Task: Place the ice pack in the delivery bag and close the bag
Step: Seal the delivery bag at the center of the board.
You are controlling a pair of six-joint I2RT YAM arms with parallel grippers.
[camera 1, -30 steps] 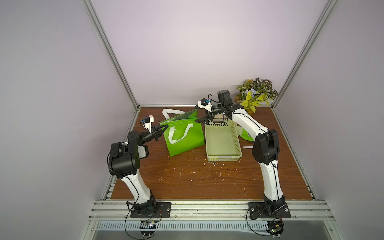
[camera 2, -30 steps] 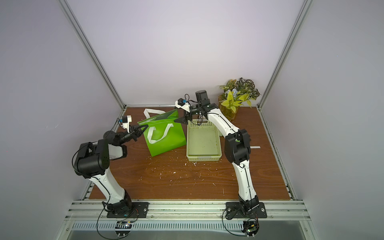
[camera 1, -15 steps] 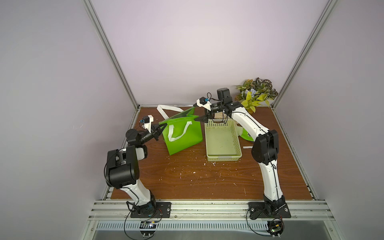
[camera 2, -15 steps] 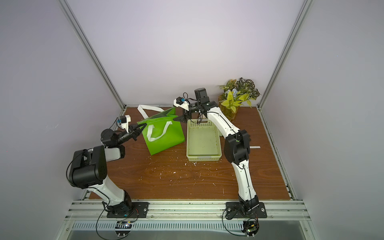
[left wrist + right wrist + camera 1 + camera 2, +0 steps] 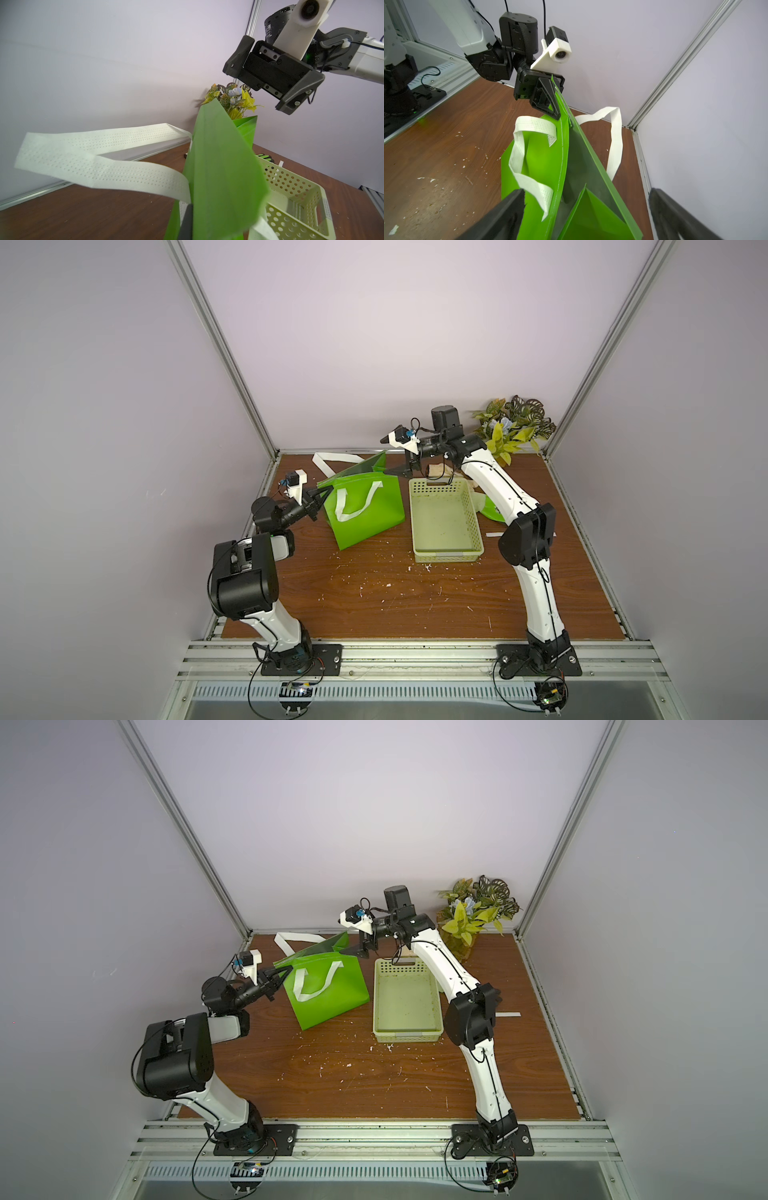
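- The delivery bag (image 5: 365, 510) stands at the wooden table's (image 5: 374, 605) 11 o'clock. Its mouth faces up and is pinched narrow, and its rim runs from 8 to 2 o'clock.
- The left gripper (image 5: 319, 494) has its fingers clamped on the rim's 8 o'clock corner.
- The right gripper (image 5: 397, 469) is over the 2 o'clock corner, fingers spread wide, gripping nothing.
- A perforated basket (image 5: 449, 558) sits just beside the bag at 3 o'clock, and an artificial plant (image 5: 515, 431) stands in the 1 o'clock corner.

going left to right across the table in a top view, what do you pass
left pincer, clamped on the bag's edge → delivery bag → pale green basket → plant in the far corner
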